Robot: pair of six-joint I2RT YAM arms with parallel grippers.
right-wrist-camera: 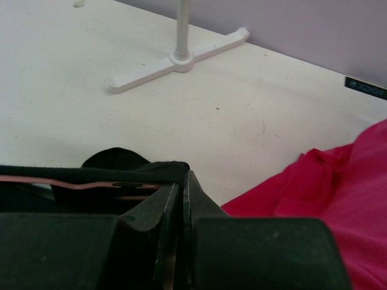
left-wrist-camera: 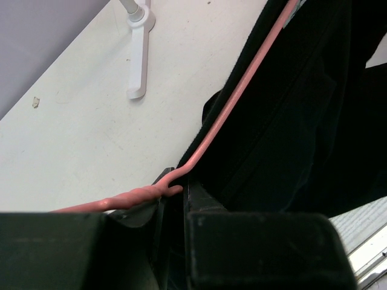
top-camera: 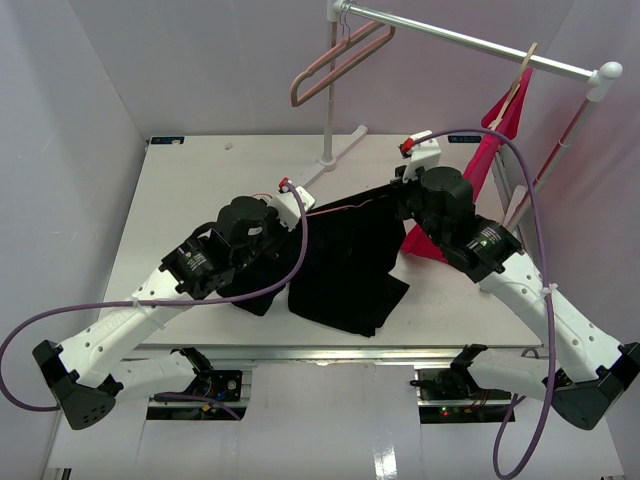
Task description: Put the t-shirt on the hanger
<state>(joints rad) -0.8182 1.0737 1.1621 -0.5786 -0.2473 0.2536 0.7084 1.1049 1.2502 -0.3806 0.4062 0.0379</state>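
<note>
Over white table [top-camera: 200, 180], left jaws clamp the hanger [left-wrist-camera: 242, 92], right jaws pinch the t-shirt [top-camera: 345, 265] tight.

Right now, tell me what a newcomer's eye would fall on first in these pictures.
The black t-shirt is stretched across the middle of the top view, with the thin salmon-pink hanger running along its upper edge. The left hand pinches the hanger's twisted neck, and the right hand is shut on the shirt's cloth. Off to the right, a red shirt hangs from the rail.
</note>
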